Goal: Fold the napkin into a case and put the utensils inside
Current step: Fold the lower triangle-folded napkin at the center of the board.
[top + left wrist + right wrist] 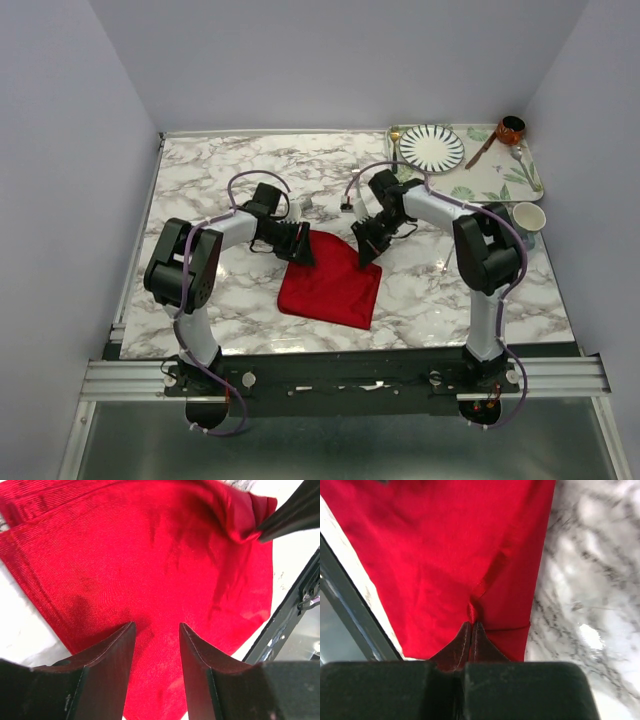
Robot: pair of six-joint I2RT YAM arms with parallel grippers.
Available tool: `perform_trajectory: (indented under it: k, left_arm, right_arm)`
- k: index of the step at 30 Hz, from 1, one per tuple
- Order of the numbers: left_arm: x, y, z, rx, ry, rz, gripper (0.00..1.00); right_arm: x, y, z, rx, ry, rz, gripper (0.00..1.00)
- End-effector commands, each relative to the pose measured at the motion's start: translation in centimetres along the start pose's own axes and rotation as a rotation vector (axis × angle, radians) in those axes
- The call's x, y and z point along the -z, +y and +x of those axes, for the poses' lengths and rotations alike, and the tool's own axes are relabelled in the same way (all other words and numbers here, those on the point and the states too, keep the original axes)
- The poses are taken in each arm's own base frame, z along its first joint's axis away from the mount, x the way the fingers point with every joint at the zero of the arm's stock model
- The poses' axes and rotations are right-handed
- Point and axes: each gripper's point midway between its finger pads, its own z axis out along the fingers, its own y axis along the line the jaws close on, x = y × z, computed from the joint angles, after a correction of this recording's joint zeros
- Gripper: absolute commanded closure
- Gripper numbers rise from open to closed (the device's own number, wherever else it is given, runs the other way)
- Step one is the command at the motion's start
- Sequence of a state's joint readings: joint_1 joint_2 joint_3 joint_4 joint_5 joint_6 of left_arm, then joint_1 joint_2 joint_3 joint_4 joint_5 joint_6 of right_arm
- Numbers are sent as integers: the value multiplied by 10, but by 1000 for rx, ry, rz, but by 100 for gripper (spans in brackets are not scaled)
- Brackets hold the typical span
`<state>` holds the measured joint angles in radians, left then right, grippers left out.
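Red napkin (332, 285): my right gripper (471, 629) clamped on thin pinch of it, left gripper (156, 627) apart above; pinch may slip, skewing fold

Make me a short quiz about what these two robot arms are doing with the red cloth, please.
1. True or false: the right gripper is shut on a fold of the red napkin.
2. Pick one. The left gripper is: A) open above the napkin; B) shut on the napkin; C) out of sight in every view.
3. Fill the gap: the striped plate rests on a leaf-patterned ____.

Key
1. True.
2. A.
3. tray.
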<state>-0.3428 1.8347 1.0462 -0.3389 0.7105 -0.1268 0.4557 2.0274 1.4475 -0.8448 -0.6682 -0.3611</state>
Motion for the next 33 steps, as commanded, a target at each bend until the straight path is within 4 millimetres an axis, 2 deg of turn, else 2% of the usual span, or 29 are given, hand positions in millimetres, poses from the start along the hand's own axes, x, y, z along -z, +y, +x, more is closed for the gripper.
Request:
perform_trajectory:
  k: [1, 6, 9, 10, 13, 16, 18, 19, 20, 21, 22, 23, 24, 25, 26, 28, 30, 33]
  left_arm:
    - [-10, 20, 11, 36, 45, -71, 46]
    - [-6, 18, 5, 35, 26, -61, 47]
    - [11, 1, -11, 0, -57, 30, 48]
    - [24, -18, -16, -60, -98, 89, 48]
    - [48, -50, -23, -273, -176, 139, 51]
    - [57, -74, -8, -472, -152, 161, 58]
    - [53, -70, 5, -651, -131, 112, 65]
    - [52, -84, 11, -755, -134, 112, 67]
    - [44, -78, 28, -845, -105, 94, 75]
    - [39, -71, 26, -915, -106, 11, 79]
    - [36, -73, 30, -974, -101, -9, 83]
    - [25, -76, 46, -1023, -61, -14, 87]
    - [22, -72, 39, -1065, -75, -77, 88]
    - [15, -67, 42, -1075, -46, -103, 89]
    - [8, -71, 46, -1105, -23, -111, 93]
    - [1, -62, 41, -1118, -10, -176, 97]
    - [-4, -65, 37, -1142, -27, -198, 99]
    - [-12, -58, 46, -1167, 41, -225, 100]
  right_arm:
    - [-5, -9, 13, 110, 27, 85, 99]
    - [-9, -20, 21, 138, 50, 119, 99]
    - [-7, -20, 18, 148, 43, 125, 99]
    - [-5, -19, 14, 154, 32, 128, 99]
    - [-2, -16, 11, 158, 27, 122, 99]
    - [1, -14, 9, 163, 25, 118, 99]
    - [1, -12, 10, 167, 29, 113, 99]
    - [1, -12, 11, 166, 30, 111, 99]
    - [1, -12, 12, 168, 33, 110, 99]
    - [1, -12, 12, 168, 36, 110, 99]
    - [1, -12, 12, 167, 37, 109, 99]
    - [1, -12, 12, 165, 37, 108, 99]
    - [2, -11, 11, 167, 35, 107, 99]
    - [2, -10, 11, 165, 33, 103, 99]
    - [2, -9, 10, 167, 32, 101, 99]
    - [4, -8, 8, 167, 25, 98, 99]
    - [4, -7, 7, 169, 25, 96, 99]
    - [6, -5, 6, 176, 20, 93, 99]
